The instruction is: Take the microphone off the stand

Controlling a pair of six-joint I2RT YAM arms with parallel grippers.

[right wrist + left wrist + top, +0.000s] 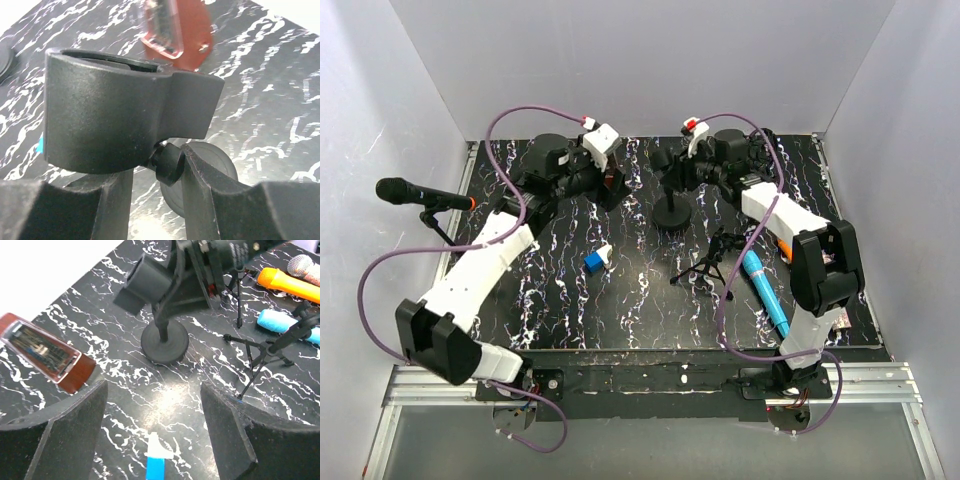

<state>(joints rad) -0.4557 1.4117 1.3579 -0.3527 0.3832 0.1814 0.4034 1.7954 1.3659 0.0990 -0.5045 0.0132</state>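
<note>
R gripper (157,177) pinches clip (105,120) neck on round-base stand (672,212), prob to steady it; clip empty. L gripper (152,395) spread, holds nothing, just left.

tripod (710,265) sits between round stand (672,213) and microphone (765,293)

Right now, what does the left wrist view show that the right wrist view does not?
Only the left wrist: the orange microphone, the blue microphone, the tripod stand and the blue-and-white block. Only the right wrist: the top rim of the clip, and the right gripper pinching the neck under it. Both: the clip itself, the round base and the red-brown object on the marbled table.
</note>
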